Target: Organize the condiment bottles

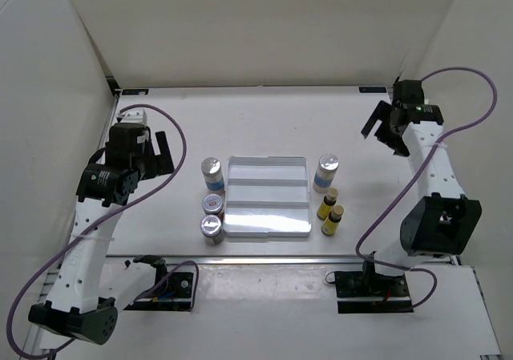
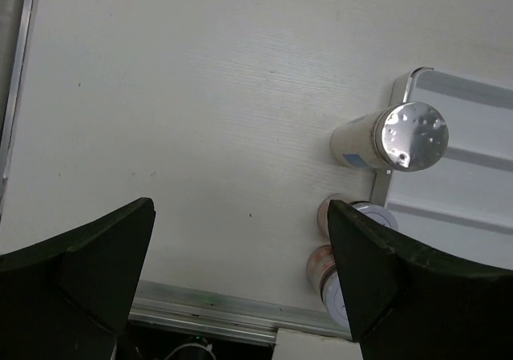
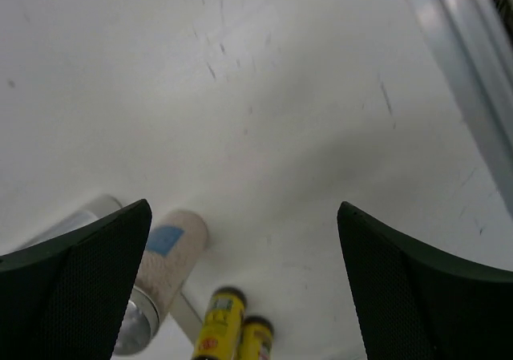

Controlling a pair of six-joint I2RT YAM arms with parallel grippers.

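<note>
I have the left end effector (image 1: 156, 158) hanging above the left side of the worktop (image 1: 264, 119), its jaws spread wide with nothing between them. Its wrist camera looks straight down onto bare surface, with the left row of bottles off to one side. The right end effector (image 1: 383, 131) hangs over the far right corner, jaws just as wide and holding nothing. A white ridged tray (image 1: 267, 171) lies flat in the middle of the worktop. All six condiment bottles stand upright on the worktop outside the tray, three along each of its short sides. On the left, just beside the tray's edge, the left tall bottle (image 1: 211, 171) with its silver cap and blue-white label stands toward the back wall. The far jar (image 1: 213, 204) comes next and the near jar (image 1: 212, 228) is closest to the arm bases, both short, silver-lidded and reddish-labelled. On the right, the right tall bottle (image 1: 326, 171) stands by the tray's far corner. The far yellow bottle (image 1: 326, 204) and the near yellow bottle (image 1: 333, 220), slim and tan-capped, sit close together in front of it, and I cannot tell whether they touch. Both end effectors are well apart from every bottle.
</note>
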